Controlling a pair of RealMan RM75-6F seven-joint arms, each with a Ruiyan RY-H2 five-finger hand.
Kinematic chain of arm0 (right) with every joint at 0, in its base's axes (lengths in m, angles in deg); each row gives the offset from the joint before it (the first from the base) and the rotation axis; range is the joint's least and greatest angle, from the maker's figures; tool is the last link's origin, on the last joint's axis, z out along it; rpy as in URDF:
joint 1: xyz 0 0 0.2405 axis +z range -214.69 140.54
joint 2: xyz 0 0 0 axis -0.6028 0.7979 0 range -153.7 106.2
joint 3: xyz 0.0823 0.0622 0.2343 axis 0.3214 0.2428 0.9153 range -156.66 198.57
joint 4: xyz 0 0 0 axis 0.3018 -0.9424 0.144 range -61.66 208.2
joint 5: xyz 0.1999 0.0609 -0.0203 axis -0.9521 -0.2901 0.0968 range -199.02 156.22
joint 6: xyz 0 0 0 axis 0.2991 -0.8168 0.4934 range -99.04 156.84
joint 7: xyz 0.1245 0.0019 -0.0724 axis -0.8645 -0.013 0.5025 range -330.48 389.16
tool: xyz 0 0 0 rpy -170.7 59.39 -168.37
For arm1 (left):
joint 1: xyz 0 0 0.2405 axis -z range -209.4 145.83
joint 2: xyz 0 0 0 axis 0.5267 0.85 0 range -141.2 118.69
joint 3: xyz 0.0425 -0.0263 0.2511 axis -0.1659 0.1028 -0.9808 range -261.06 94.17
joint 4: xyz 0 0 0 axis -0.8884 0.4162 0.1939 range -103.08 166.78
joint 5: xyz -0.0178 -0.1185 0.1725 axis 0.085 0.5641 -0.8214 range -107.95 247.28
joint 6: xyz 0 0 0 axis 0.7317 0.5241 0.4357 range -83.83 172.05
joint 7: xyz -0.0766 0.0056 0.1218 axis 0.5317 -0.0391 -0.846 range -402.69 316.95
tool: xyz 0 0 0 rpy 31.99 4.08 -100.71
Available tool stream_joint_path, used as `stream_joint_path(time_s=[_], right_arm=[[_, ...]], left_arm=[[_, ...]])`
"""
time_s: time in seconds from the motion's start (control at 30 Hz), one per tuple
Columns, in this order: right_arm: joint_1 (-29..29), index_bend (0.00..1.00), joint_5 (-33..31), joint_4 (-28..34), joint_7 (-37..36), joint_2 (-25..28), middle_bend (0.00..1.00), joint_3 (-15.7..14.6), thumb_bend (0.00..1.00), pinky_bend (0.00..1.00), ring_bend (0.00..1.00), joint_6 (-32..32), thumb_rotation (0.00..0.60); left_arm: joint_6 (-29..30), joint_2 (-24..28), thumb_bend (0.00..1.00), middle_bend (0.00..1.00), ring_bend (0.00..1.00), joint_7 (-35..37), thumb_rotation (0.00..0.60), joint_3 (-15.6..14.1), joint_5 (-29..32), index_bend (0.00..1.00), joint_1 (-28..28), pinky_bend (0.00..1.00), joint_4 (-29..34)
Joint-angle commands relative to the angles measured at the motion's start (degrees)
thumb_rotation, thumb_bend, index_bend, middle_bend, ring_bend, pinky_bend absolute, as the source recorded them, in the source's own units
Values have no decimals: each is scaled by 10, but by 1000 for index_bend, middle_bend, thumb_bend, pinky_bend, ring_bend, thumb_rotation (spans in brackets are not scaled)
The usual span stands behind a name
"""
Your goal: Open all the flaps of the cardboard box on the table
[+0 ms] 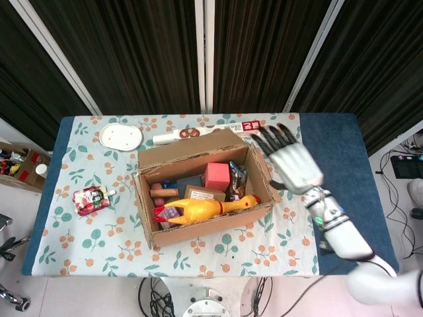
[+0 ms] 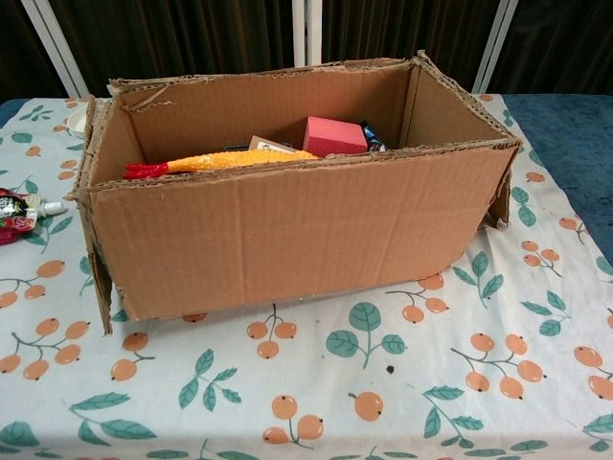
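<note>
The cardboard box [image 1: 201, 191] is seen in the middle of the table [image 1: 337, 172], and its long side runs from the table's left edge toward its right edge. The top of the box is seen open. The flaps look folded back and down along the outside walls, so the job seems to be nearly done or done. The right-end flap [image 1: 270, 173] is seen hanging down at the box's right end, on the side nearest the hand.

Only one hand is seen, and from its place at the right it is taken to be the right hand [image 1: 293, 162]. It is held just beside the right end of the box, over the table near the right edge. Its fingers are spread flat and apart, and nothing is held in it. The left hand is not seen in either view, so the right hand is the one nearer to the box.

Inside the box a yellow rubber chicken [image 1: 198, 210] is laid along the front wall. A pink block [image 2: 334, 136] is seen behind it, near the middle. Other small packets are seen there too, but they cannot be told apart.

A white plate [image 1: 121, 136] is set near the table's far left corner.
</note>
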State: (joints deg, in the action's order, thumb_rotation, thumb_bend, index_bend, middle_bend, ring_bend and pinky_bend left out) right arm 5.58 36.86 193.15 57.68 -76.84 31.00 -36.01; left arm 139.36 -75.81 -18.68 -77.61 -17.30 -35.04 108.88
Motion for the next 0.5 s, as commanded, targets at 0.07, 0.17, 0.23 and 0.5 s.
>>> stream_joint_path(time_s=[0.07, 0.17, 0.23, 0.5], right_arm=[[-226, 0, 133, -11, -134, 45, 0, -148, 43, 0, 0, -143, 600], [-282, 0, 184, -59, -171, 2, 0, -177, 50, 0, 0, -183, 600], [-304, 0, 203, -85, -183, -19, 0, -180, 52, 0, 0, -202, 600], [-333, 0, 212, -130, -193, -56, 0, -160, 69, 0, 0, -218, 600]], left_arm=[[6, 14, 14, 47, 69, -25, 600, -31, -57, 8, 10, 166, -2], [0, 18, 15, 47, 69, -79, 600, -44, -84, 9, 17, 166, -9], [-8, 18, 14, 47, 69, -90, 575, -52, -89, 14, 21, 166, -1], [-44, 15, 19, 47, 69, -84, 485, -69, -81, 39, 29, 166, 9]])
